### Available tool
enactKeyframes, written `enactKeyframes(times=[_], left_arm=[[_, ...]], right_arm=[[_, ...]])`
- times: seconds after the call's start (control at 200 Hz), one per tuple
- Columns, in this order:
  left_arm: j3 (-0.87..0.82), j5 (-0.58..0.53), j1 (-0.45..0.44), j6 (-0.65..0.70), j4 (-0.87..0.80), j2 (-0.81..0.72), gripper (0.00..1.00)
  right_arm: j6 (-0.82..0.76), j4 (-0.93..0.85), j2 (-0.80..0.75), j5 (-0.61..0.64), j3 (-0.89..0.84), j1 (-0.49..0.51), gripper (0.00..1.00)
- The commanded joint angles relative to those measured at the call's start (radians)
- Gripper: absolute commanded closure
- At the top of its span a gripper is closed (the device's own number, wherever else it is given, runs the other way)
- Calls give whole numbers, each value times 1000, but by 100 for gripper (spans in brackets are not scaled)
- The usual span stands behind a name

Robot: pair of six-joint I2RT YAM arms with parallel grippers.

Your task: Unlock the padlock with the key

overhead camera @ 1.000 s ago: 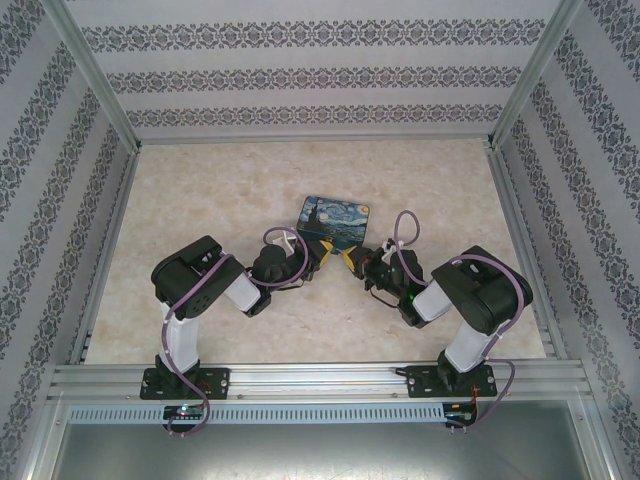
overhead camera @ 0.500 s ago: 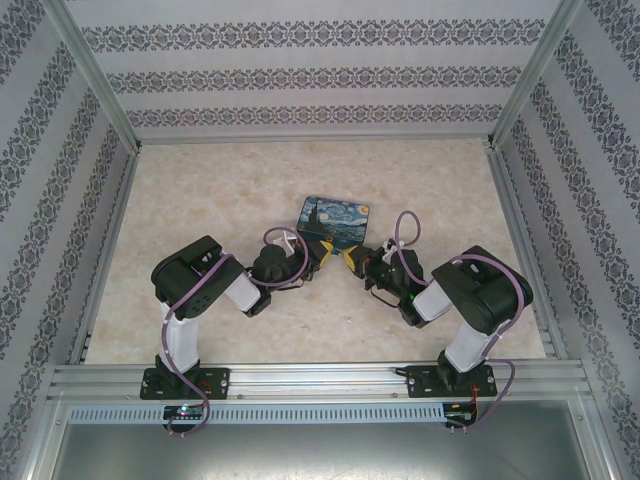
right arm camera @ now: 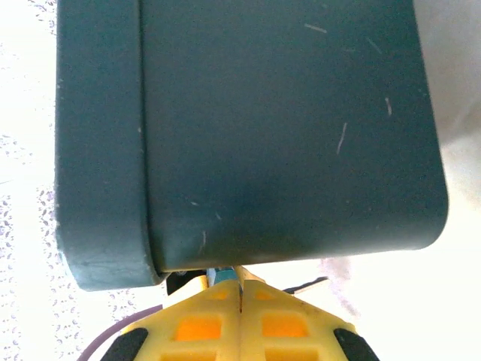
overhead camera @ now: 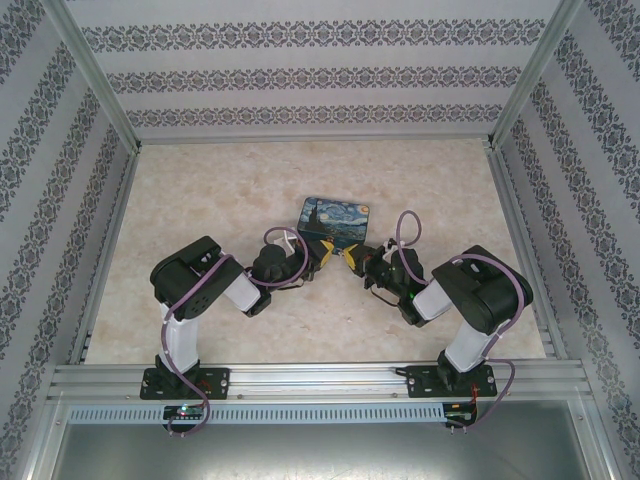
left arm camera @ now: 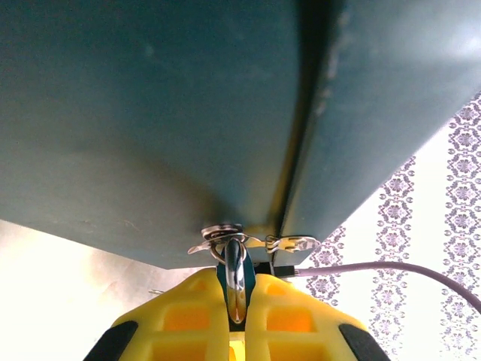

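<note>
On the surface (overhead camera: 200,200) the tin (overhead camera: 335,220) is shut, so its contents are hidden. The left tool (overhead camera: 326,250) is clamped on the padlock (left arm camera: 236,286), which is hung from the tin's hasp (left arm camera: 225,235). The right tool (right arm camera: 240,284) is pressed together, and whether the key is pinched cannot be told. The padlock is best held steady and the key lined up squarely.
</note>
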Motion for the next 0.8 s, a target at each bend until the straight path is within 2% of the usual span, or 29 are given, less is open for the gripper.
enactKeyframes(times=[0.0,0.425,0.794], left_arm=[[30,60,-43,-19,81,-60,100],[30,52,-55,-10,77,-29,100],[14,43,-56,-7,69,-25,100]], right_arm=[[8,88,8,17,32,5,100],[21,85,40,45,149,97,100],[13,88,66,52,144,75,100]])
